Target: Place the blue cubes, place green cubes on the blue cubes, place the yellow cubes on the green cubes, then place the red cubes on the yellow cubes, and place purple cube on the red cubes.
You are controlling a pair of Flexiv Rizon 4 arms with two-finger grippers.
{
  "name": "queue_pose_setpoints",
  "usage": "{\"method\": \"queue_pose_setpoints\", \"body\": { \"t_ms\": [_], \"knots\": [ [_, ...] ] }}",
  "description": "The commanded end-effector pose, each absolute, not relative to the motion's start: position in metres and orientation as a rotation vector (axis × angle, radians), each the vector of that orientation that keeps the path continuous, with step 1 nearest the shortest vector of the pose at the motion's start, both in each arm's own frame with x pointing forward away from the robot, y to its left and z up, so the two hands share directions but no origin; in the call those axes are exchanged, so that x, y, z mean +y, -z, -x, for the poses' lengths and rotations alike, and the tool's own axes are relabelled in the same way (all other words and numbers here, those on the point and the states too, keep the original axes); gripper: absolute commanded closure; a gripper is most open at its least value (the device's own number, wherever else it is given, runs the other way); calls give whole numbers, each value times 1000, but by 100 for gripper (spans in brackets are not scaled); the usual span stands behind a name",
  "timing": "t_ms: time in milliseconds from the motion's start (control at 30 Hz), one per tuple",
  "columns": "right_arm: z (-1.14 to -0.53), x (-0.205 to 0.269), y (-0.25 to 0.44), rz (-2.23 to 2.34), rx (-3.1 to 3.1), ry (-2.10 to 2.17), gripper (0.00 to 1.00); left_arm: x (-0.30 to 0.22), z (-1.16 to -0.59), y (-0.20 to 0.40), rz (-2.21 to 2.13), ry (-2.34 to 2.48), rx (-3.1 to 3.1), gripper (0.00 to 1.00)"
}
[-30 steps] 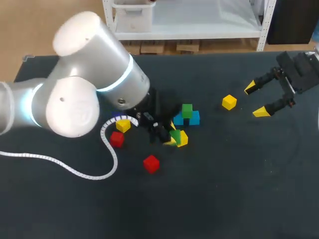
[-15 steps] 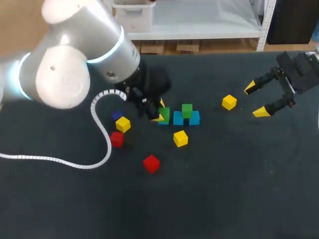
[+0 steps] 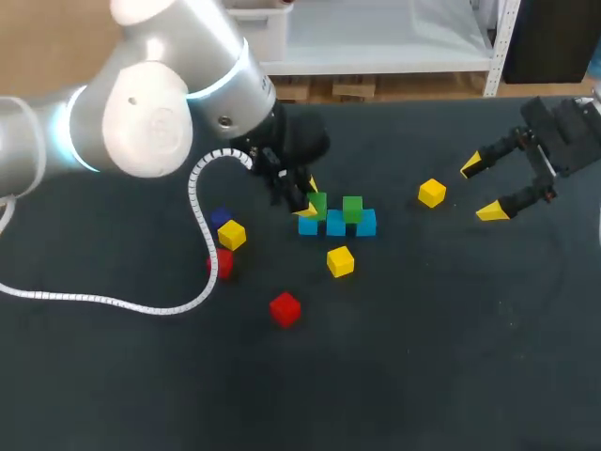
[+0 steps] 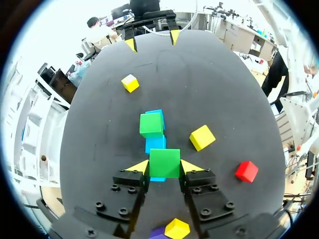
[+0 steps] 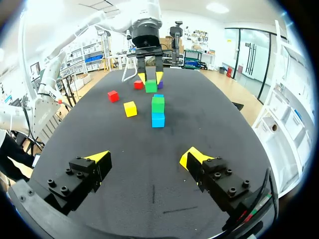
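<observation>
Cable (image 3: 196,199) partly hides red cube (image 3: 223,265) beside yellow cube (image 3: 231,235).

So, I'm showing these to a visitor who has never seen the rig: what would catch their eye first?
The big white left arm fills the head view's upper left, its left gripper shut on a green cube over one end of the row of blue cubes. The right gripper hangs open at the right side of the table, a loose yellow cube beside it.
</observation>
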State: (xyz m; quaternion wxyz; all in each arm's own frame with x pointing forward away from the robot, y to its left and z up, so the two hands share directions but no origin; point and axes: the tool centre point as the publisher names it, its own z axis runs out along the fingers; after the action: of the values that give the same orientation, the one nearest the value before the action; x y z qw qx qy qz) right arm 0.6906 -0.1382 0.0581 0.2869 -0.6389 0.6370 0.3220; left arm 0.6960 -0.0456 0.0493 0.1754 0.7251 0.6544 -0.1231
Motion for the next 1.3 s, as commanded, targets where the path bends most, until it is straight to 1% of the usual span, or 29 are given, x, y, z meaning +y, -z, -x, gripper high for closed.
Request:
{"method": "queue_pose_setpoints", "body": {
  "t_ms": [33,767,1300],
  "knots": [
    [-691,-138,-58,1707,1700,-861,0,-49,-704,-45,-2066,367,1854,100],
    [-691,-138,-58,1707,1700,-861,0,-60,-710,-30,-2086,415,1856,100],
    [-691,-138,-58,1707,1700,-861,0,-59,-708,-30,-2095,408,1860,100]
  ]
}}
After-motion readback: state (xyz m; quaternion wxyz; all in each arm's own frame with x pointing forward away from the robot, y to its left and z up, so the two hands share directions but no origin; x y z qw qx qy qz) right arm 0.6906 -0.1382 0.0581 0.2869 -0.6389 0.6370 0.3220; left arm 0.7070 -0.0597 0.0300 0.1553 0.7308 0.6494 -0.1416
